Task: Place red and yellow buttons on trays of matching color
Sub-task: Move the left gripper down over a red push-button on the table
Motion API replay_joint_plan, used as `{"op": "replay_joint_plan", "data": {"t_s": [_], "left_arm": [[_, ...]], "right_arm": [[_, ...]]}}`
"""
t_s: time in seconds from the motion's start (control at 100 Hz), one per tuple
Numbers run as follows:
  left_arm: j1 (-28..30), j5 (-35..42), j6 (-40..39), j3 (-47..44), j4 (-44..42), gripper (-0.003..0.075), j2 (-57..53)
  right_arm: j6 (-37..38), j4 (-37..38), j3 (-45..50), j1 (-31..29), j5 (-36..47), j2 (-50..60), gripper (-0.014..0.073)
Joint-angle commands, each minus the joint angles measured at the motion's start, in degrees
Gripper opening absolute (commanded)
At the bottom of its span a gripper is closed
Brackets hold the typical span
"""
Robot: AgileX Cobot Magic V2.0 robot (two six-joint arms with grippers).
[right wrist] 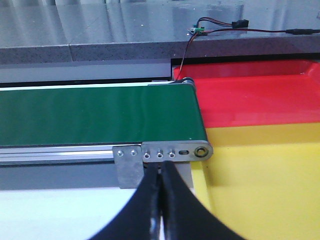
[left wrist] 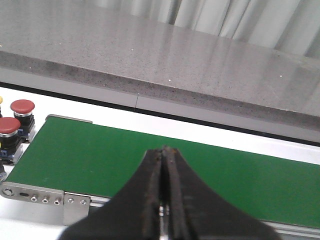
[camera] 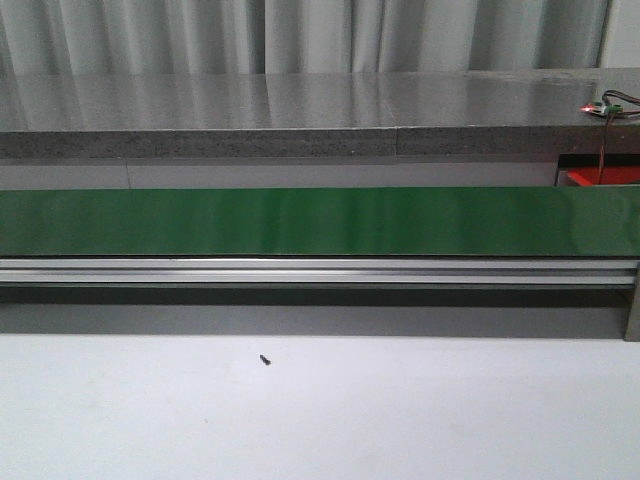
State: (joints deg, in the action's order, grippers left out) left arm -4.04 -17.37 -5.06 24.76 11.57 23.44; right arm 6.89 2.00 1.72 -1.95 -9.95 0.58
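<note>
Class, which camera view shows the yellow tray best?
The right wrist view: the yellow tray fills its corner beside the conveyor belt, adjoining the red tray. The front and left wrist views do not show it.

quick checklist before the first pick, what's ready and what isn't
1. Left gripper empty, fingers closed: not ok, must open before a pick.
2. Right gripper empty, fingers closed: not ok, same.
3. Red buttons waiting at the belt's left end: ok.
4. Yellow button available: cannot tell, only a sliver shows at the frame edge.
5. Green belt free of parts: ok.
6. Red tray and yellow tray empty at the belt's right end: ok.
</note>
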Motion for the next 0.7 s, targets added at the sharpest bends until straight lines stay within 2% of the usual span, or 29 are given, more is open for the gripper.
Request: {"op": "replay_joint_plan", "data": {"t_s": [0.0,0.17,0.48,0.58,0.63,0.69], "left_arm": [[0.33,3.1,-0.1,4.69,-0.46,-0.002,3.49],[3.86,-0.89,-0.1,10.84,-0.73,-0.002,10.55],[18.78,-9.54,-0.55,18.86,-0.19,0.0002,21.36],[23.27,-13.48,-0.55,20.74,-0.19,0.0111,23.96],[25.03,-14.87,-0.43,21.61,-0.19,0.0206,25.37],[26.76,-15.59,-0.3,22.21,-0.41,0.0368,27.03]], "right_arm": [[-0.18,-0.02,-1.1,0.04,4.61,0.94,-0.0066],[-0.18,-0.02,-1.1,0.04,4.61,0.94,-0.0066],[-0.18,-0.02,-1.1,0.04,4.61,0.94,-0.0066],[-0.18,-0.02,-1.1,0.04,4.61,0.94,-0.0066],[-0.18,-0.02,-1.1,0.04,4.61,0.94,-0.0066],[-0.18,-0.02,-1.1,0.04,4.61,0.94,-0.0066]]}}
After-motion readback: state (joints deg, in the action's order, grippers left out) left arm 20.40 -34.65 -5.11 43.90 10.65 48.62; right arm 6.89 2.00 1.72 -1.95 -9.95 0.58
